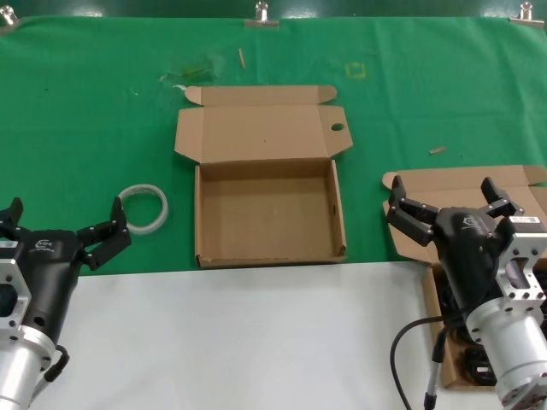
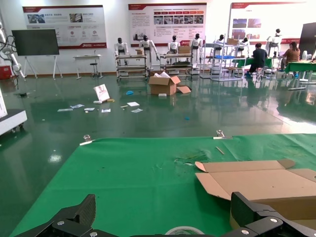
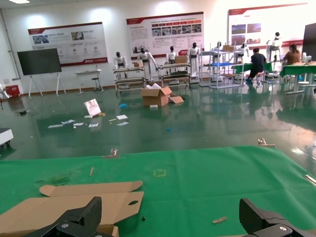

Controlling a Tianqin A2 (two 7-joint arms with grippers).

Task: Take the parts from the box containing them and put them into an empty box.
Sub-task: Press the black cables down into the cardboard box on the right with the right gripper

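The empty box point(image 1: 269, 218) lies open at the middle of the green mat, its lid with the round hole point(image 1: 338, 128) folded back. It also shows in the left wrist view point(image 2: 256, 182) and in the right wrist view point(image 3: 74, 205). The box containing the parts point(image 1: 461, 184) sits at the right edge, mostly hidden behind my right arm. A few black cables point(image 1: 472, 360) show in it beside the arm. My right gripper point(image 1: 451, 203) is open and empty above that box. My left gripper point(image 1: 64, 220) is open and empty at the near left, beside the tape ring.
A translucent white tape ring point(image 1: 143, 207) lies on the mat left of the empty box, also in the left wrist view point(image 2: 183, 230). A white table strip point(image 1: 248, 333) runs along the front. Small wood chips point(image 1: 437, 150) lie on the mat.
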